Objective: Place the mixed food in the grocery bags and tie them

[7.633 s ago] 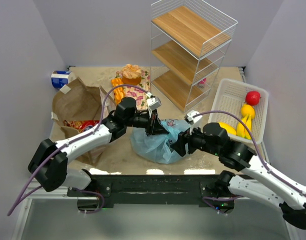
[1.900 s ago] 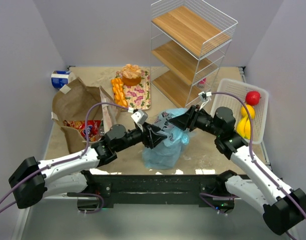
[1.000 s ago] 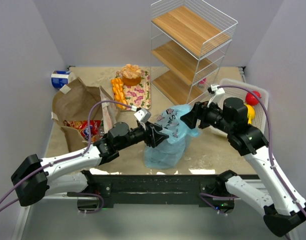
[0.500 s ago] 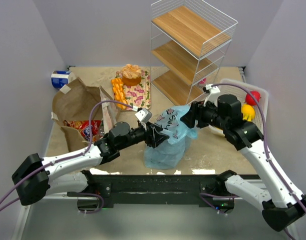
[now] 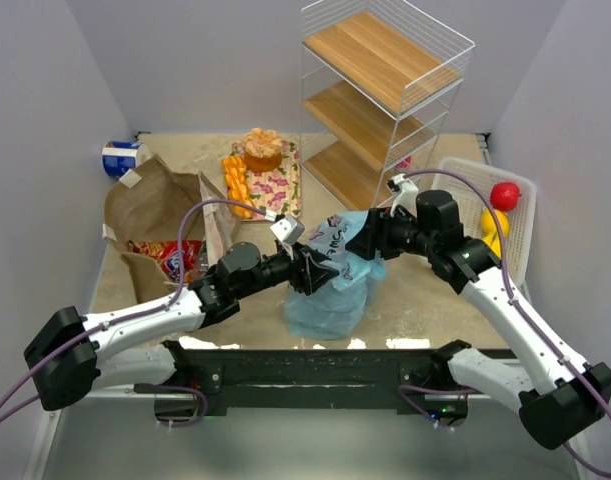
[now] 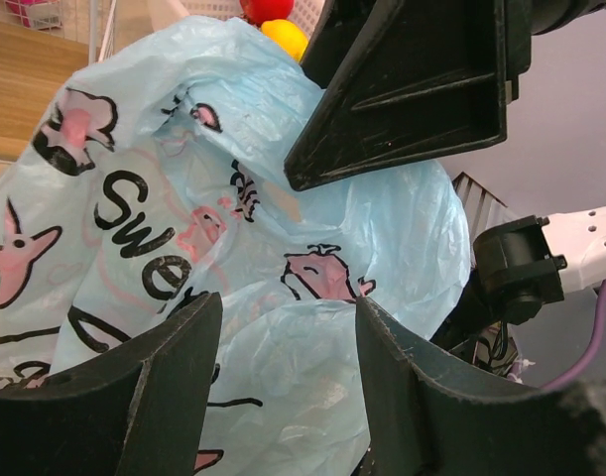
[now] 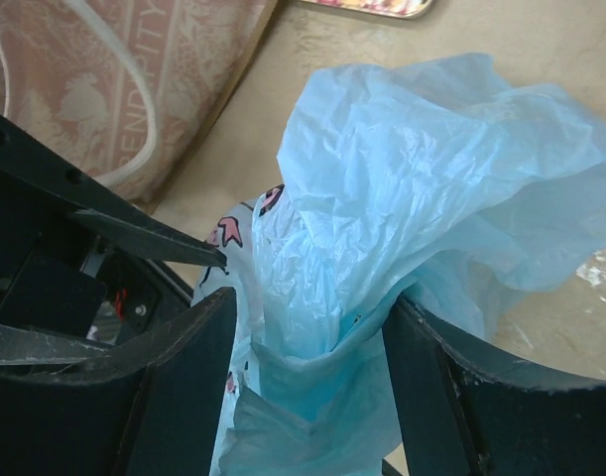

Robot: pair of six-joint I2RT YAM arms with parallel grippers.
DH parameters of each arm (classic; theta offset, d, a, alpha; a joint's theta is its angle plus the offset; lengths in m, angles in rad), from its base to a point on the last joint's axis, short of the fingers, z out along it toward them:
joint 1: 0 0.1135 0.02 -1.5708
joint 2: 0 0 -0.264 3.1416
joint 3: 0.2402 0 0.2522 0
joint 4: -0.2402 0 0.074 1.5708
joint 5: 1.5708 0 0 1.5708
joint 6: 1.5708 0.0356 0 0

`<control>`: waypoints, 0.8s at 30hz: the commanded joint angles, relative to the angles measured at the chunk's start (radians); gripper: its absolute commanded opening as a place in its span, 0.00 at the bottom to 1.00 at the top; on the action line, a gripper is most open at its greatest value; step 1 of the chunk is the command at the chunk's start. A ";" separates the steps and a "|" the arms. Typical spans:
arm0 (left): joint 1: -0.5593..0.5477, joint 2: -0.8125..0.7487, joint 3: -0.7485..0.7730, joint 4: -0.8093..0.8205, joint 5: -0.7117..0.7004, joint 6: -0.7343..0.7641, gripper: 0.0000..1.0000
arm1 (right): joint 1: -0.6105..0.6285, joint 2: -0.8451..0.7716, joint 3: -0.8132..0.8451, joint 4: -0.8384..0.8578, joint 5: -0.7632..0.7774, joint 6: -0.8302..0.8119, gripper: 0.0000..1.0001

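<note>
The light-blue plastic bag (image 5: 330, 290) stands bunched up at the table's front middle. My left gripper (image 5: 310, 268) reaches into its left side. In the left wrist view the left gripper (image 6: 288, 317) is open, with printed bag plastic (image 6: 183, 228) bulging between the fingers. My right gripper (image 5: 370, 236) comes in from the right at the bag's top. In the right wrist view the right gripper (image 7: 310, 307) is open, straddling the gathered bag top (image 7: 402, 178). The brown paper bag (image 5: 160, 205) lies at the left with red snack packets (image 5: 175, 258) in its mouth. A silver-and-blue can (image 5: 120, 158) lies at the back left.
A white slatted basket (image 5: 465, 185) at the right holds a red fruit (image 5: 503, 195) and yellow fruit (image 5: 488, 238). A wire rack with wooden shelves (image 5: 385, 90) stands at the back. Orange cake (image 5: 263, 148) and orange segments (image 5: 235, 180) lie on a floral tray (image 5: 275, 190).
My right gripper has moved toward the back at the bag's top and its jaws have narrowed a little. The left gripper has stayed in place at the bag.
</note>
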 commanded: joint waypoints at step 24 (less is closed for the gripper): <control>0.058 -0.136 -0.047 0.008 0.034 0.132 0.62 | 0.002 0.067 -0.163 0.544 -0.546 0.350 0.00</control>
